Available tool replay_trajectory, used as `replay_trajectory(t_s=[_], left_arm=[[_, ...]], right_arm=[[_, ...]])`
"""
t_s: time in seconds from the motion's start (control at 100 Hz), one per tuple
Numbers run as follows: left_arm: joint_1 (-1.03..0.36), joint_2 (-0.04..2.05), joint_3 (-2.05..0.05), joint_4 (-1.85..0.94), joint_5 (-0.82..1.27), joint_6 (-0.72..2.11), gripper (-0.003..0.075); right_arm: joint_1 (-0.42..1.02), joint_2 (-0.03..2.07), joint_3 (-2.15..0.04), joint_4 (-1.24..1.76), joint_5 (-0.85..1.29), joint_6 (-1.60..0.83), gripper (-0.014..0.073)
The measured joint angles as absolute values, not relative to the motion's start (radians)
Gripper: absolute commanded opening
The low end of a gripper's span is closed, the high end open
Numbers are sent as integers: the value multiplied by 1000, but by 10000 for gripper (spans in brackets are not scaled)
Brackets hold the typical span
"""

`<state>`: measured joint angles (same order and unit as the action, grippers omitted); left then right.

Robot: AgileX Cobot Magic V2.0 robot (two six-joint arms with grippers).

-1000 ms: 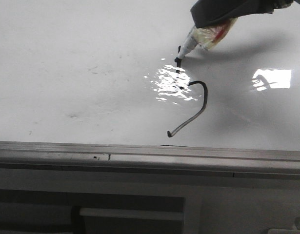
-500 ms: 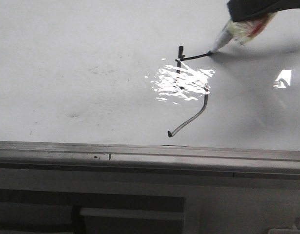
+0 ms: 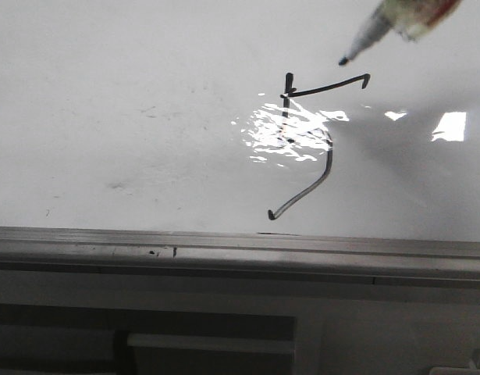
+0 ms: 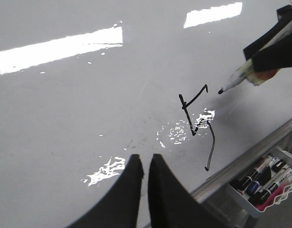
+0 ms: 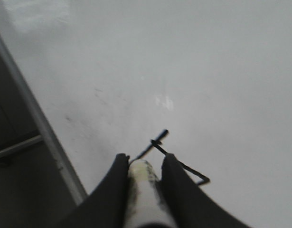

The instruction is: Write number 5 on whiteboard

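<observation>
Glossy white fills the front view: the whiteboard (image 3: 130,117) lies flat like a tabletop, with a glare patch at its middle and a grey metal edge strip (image 3: 224,242) along the near side. On it sits the number 5 (image 3: 306,141), a short upright stroke, a top bar ending in a small hook, and a greyish tail curving down toward the strip. The marker (image 3: 380,23) hangs tip-down just above the end of the top bar, apart from the surface; its holder is out of frame here. From the left wrist view, the left gripper (image 4: 145,164) has its fingers nearly together, holding nothing, well apart from the number; the right gripper (image 4: 274,47) pinches the marker by its barrel, and a wire basket (image 4: 262,183) of spare markers hangs beyond the strip. From the right wrist view, the two fingers clamp the barrel between them, the strokes lying just past the tip. The marker looks light, rigid and smooth-sided, so a firm mid-barrel hold probably suits it; fresh ink would smear if brushed. No brand or label is legible; the barrel print is a blur.
</observation>
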<state>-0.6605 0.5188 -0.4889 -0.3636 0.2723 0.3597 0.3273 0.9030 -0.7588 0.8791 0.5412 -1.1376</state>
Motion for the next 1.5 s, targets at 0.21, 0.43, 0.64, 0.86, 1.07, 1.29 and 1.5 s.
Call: replay_trajectory(t_s=[0.21, 0.43, 0.64, 0.86, 1.07, 1.29, 1.5], left_arm=[[-714, 628, -554, -364, 390, 382, 460], [-940, 829, -679, -364, 411, 562, 418], [-1122, 1004, -723, -362, 329, 635, 418], [-1140, 1097, -724, -397, 249, 637, 319], [-1142, 1099, -724, -408, 246, 642, -18], [-1143, 1101, -727, -399, 264, 659, -20], [-1143, 1101, -727, -407, 262, 653, -20]], right_arm=[[430, 878, -826, 879, 634, -1140, -51], [553, 955, -834, 861, 698, -1213, -51], [690, 985, -834, 853, 684, -1244, -51], [759, 985, -834, 851, 679, -1259, -51], [760, 985, -834, 849, 657, -1260, -51], [760, 985, -834, 847, 674, -1262, 55], [761, 986, -834, 847, 674, -1258, 545]])
